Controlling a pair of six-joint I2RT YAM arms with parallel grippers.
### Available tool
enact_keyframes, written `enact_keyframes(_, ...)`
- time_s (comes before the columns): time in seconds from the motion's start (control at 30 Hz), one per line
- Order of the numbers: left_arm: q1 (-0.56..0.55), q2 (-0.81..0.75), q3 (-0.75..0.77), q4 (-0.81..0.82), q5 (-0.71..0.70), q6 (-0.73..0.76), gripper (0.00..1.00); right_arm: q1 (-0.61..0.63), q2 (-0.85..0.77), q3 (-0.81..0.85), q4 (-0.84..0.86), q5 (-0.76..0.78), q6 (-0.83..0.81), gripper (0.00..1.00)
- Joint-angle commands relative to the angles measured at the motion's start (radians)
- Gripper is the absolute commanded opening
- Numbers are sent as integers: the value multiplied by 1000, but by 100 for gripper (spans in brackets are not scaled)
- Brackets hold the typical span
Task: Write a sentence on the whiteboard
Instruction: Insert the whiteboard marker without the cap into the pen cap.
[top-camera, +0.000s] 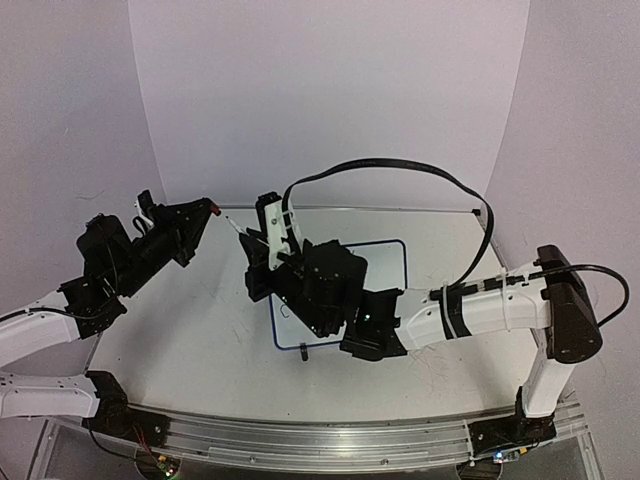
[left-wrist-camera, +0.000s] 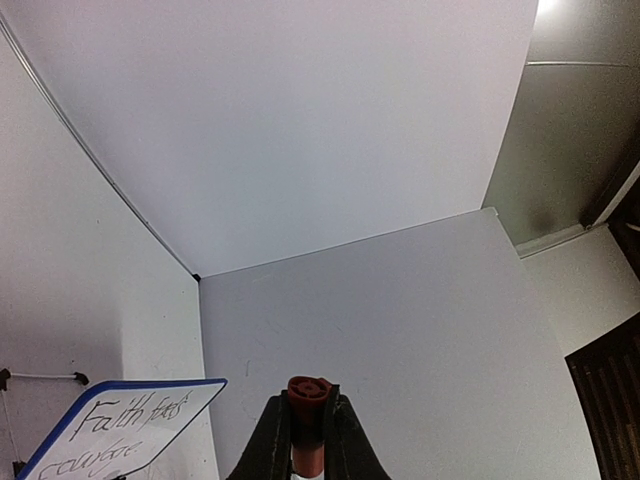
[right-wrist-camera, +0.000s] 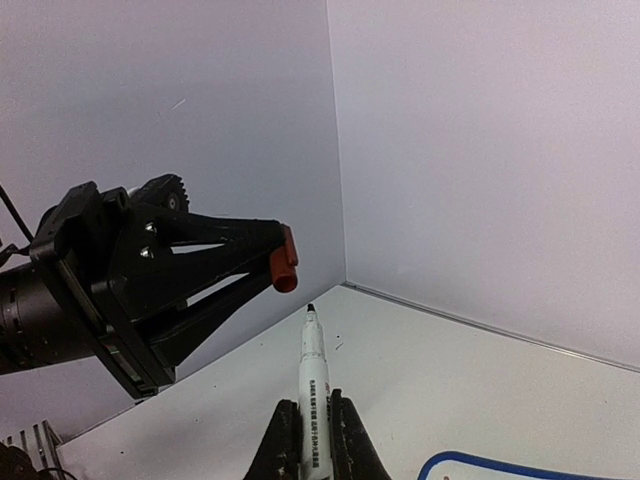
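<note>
The whiteboard (top-camera: 388, 262) lies flat mid-table, largely hidden under my right arm; its blue rim (right-wrist-camera: 480, 462) shows in the right wrist view. In the left wrist view the whiteboard (left-wrist-camera: 70, 450) carries the sentence (left-wrist-camera: 135, 415), "Faith fuels" above "courage". My right gripper (right-wrist-camera: 314, 404) is shut on a white marker (right-wrist-camera: 313, 370), uncapped, its black tip aimed at the red cap (right-wrist-camera: 284, 266). My left gripper (left-wrist-camera: 310, 398) is shut on that red cap (left-wrist-camera: 309, 390). In the top view the left gripper (top-camera: 207, 208) and the marker tip (top-camera: 229, 219) sit a short gap apart, above the table's back left.
A black cable (top-camera: 400, 168) arcs over the right arm. White walls enclose the table on the left, back and right. The table's back edge (top-camera: 380, 209) runs behind the board. A metal rail (top-camera: 350, 440) lines the near edge.
</note>
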Motion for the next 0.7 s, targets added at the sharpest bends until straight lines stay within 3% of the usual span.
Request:
enact_keyframes(0.0,0,14,13,51,18,-11,0,-2,14,47,42,4,-26,0)
enact_keyframes(0.67,0,31,17,66,47,-18,0,-2,39,73,46,-5,-27,0)
